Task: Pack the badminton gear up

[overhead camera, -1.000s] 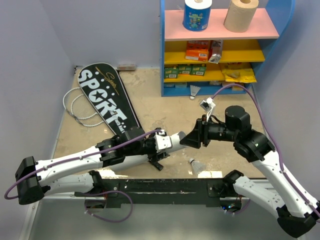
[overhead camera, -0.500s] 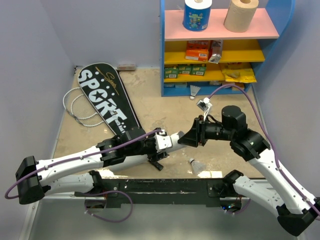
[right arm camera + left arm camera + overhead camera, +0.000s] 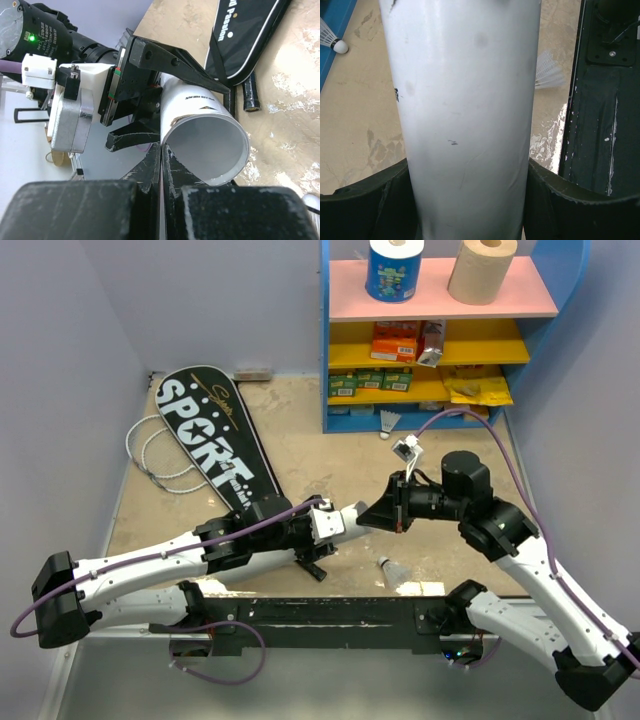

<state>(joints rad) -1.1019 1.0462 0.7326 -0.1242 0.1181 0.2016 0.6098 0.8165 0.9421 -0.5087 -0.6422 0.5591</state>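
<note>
My left gripper [image 3: 335,525] is shut on the long white tube [image 3: 350,519], which fills the left wrist view [image 3: 465,100] between both fingers. The tube's open mouth [image 3: 205,135] faces my right gripper [image 3: 373,517]. That gripper's jaws are pressed together [image 3: 163,147] with nothing showing between them, their tips at the mouth's rim. The black "SPORT" cover [image 3: 205,435] lies at the back left over white racket hoops [image 3: 150,455]. A black racket handle [image 3: 250,95] lies by the cover. One shuttlecock [image 3: 392,572] lies near the front, another [image 3: 390,423] by the shelf.
A blue shelf unit [image 3: 570,280] stands at the back right with paper rolls on top and orange and yellow packets below. Grey walls close in the left and right sides. The black base rail [image 3: 320,615] runs along the near edge.
My right gripper has moved left toward the tube's open mouth, and its tips now reach the rim. The left arm and tube have stayed put.
</note>
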